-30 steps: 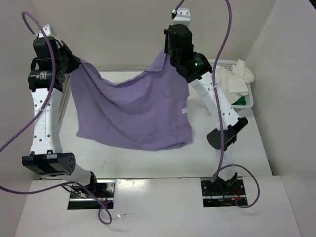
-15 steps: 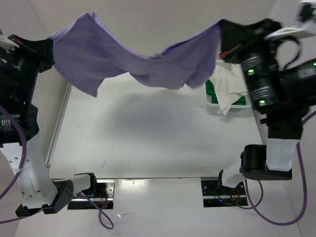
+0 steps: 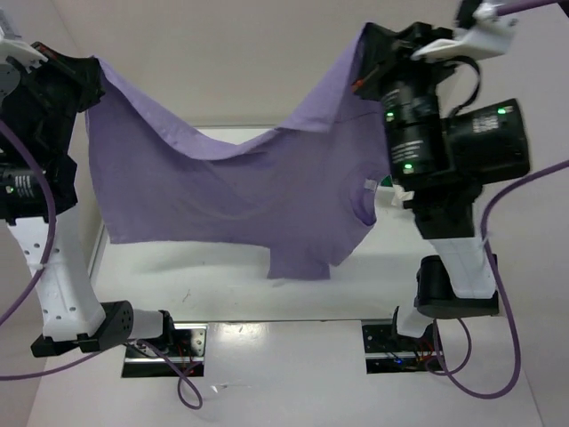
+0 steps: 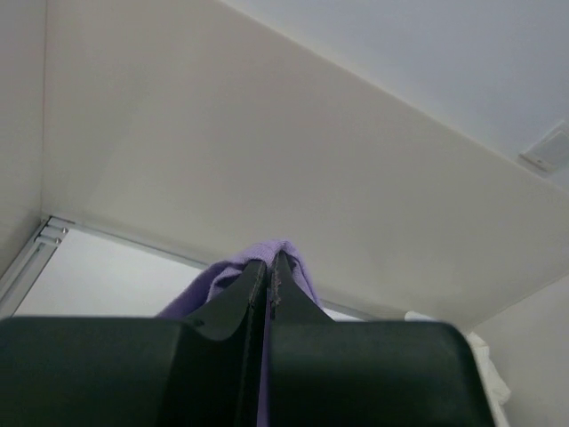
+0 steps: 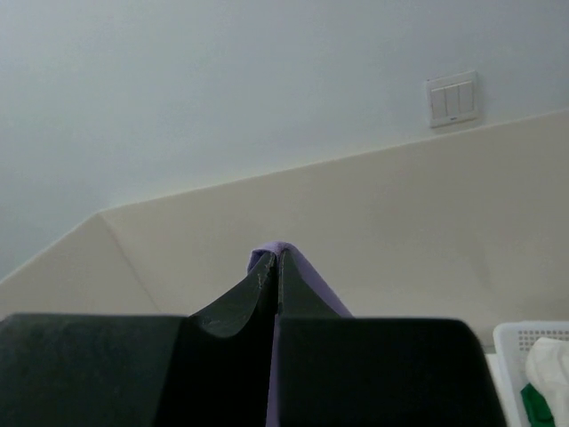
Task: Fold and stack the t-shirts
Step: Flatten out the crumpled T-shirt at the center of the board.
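From above, the hanging lavender shirt (image 3: 231,191) and my right arm (image 3: 444,151) hide nearly all of the basket (image 5: 524,331) and the table's far side. My left arm (image 3: 36,133) runs off the left edge. On the right wrist camera, the basket, white shirt (image 5: 551,365) and green shirt (image 5: 533,407) are cut off at the corner. Each wrist view shows only a tuft of lavender.
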`<action>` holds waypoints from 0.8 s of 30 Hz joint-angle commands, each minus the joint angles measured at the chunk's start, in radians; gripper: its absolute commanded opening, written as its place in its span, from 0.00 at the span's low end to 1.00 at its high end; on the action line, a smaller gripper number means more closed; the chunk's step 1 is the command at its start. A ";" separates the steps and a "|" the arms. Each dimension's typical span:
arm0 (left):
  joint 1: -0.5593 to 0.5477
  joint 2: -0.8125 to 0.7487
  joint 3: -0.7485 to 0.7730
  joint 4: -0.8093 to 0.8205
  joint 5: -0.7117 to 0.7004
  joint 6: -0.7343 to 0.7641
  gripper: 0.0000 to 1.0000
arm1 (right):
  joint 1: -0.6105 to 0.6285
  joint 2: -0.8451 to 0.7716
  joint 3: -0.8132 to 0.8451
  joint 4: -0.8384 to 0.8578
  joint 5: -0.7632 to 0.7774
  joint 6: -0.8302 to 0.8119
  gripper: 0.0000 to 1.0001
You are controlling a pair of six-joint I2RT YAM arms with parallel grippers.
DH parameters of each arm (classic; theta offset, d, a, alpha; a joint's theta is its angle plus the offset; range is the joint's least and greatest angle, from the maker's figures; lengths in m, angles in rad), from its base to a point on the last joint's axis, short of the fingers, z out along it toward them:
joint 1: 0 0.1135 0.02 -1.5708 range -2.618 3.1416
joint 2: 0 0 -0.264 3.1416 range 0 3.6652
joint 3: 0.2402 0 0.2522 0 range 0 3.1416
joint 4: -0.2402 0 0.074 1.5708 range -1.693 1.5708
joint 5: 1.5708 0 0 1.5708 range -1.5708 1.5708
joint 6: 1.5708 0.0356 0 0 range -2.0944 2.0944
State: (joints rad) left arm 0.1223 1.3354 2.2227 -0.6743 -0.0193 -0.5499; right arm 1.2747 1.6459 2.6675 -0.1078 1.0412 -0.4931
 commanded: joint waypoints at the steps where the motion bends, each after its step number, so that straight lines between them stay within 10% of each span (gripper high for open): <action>1: 0.005 0.019 -0.014 0.056 -0.025 0.027 0.00 | -0.020 0.014 -0.056 0.157 -0.036 -0.096 0.01; 12: 0.005 0.070 -0.653 0.294 -0.180 0.027 0.00 | -0.526 0.247 -0.290 -0.224 -0.443 0.543 0.00; 24: 0.005 0.444 -0.457 0.400 -0.238 0.047 0.00 | -0.802 0.790 0.147 -0.339 -0.664 0.677 0.00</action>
State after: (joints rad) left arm 0.1219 1.7386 1.6493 -0.3786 -0.2214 -0.5457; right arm 0.5110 2.4802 2.6614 -0.4702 0.4305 0.1360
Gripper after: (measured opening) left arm 0.012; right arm 0.009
